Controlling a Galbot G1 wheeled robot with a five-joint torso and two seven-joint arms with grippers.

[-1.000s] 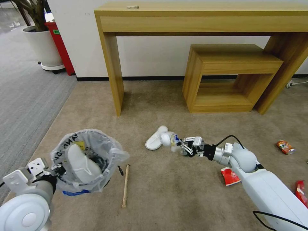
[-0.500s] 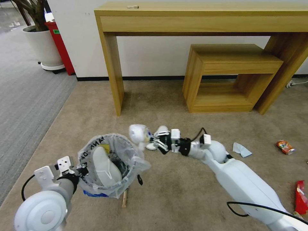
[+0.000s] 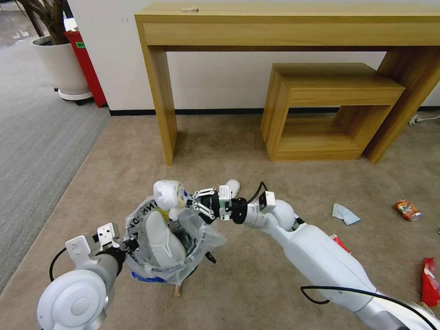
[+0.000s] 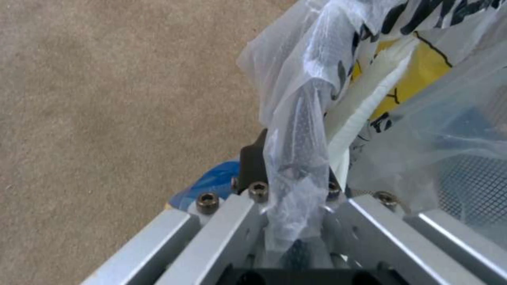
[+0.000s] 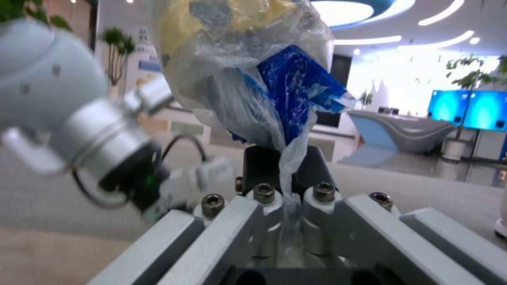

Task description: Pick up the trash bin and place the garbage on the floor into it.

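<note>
Head view: the right gripper (image 3: 191,204) is clamped on a crumpled white plastic bundle (image 3: 168,194) with blue and yellow inside, holding it over the far rim of the trash bin (image 3: 156,268). The left gripper (image 3: 129,241) pinches the bin's bag-lined rim, fingers closed on the plastic, lifting the bin above the tan carpet (image 3: 229,284). A white slipper (image 3: 160,238) stands inside the bin, and a red wrapper (image 3: 429,282) and an orange can (image 3: 407,210) lie well off to the right.
</note>
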